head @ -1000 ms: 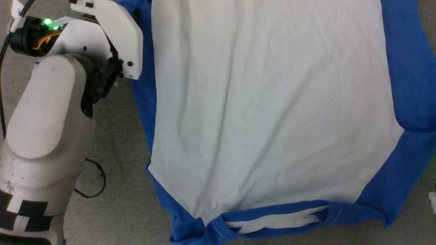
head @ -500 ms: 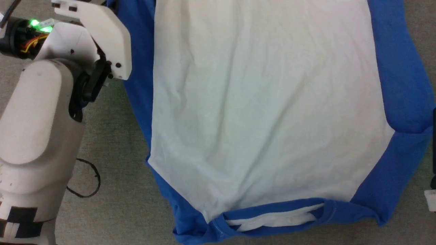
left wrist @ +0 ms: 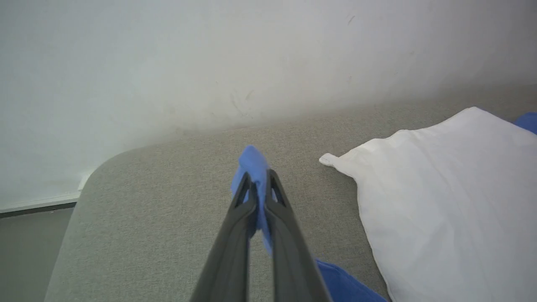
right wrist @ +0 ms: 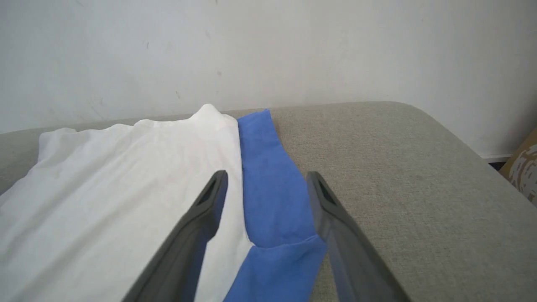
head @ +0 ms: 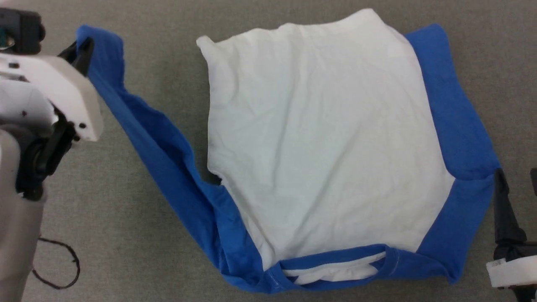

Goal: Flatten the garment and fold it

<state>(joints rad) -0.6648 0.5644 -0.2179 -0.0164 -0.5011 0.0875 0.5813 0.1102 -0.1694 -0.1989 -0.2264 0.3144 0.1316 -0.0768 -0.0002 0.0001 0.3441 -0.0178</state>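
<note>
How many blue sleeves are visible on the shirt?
2. One sleeve stretches out to the left, its tip pinched in the left end effector; the other sleeve lies along the shirt's right side.

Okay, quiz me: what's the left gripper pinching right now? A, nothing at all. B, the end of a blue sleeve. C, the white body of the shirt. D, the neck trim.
B: in the left wrist view the left gripper is closed on a tuft of blue fabric, and the head view shows the blue sleeve of the garment stretched out to that gripper.
</note>
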